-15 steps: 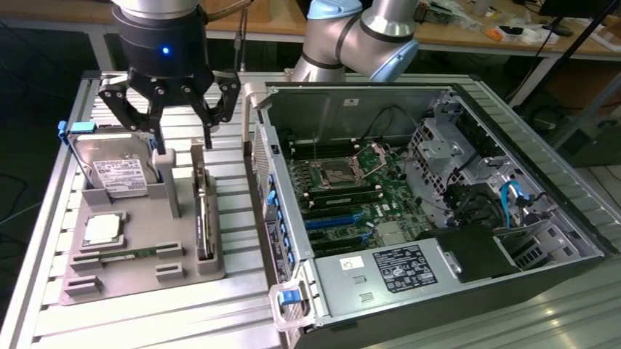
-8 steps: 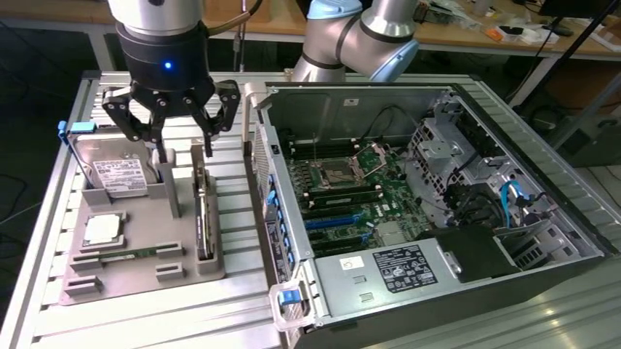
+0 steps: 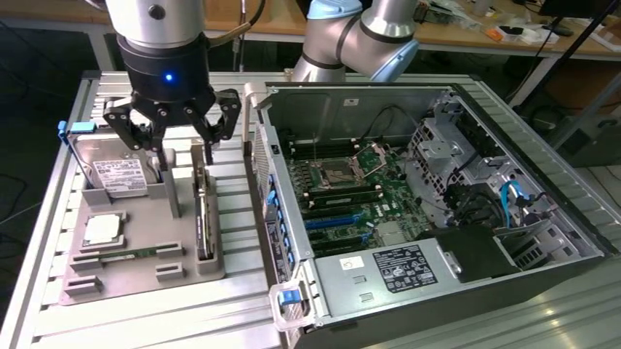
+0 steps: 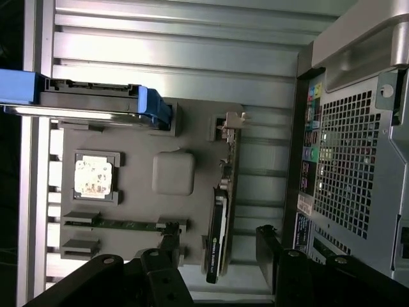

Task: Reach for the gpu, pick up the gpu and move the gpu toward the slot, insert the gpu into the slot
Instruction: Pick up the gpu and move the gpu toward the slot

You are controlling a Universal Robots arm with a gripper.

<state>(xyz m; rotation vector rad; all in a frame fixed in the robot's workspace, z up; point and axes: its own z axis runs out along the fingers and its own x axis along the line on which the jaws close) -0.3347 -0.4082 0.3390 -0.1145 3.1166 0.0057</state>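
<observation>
One gripper hangs over the grey holder tray on the slatted surface. Its jaws are wide open and it has hold of nothing. The gpu stands on its thin edge in the tray, on the side nearest to the open computer case and well apart from the hard drive on the tray's other side.

In the exterior view the long axis of the card runs from far to near, about parallel to the side wall of the case. The gripper is above the card's far end, and the card is directly below it.

In the wrist view the gpu passes between the two fingers of the gripper, one finger on each flat face and neither touching it. By my judgement the reach is nearly complete and the grasp is not yet made.
</observation>
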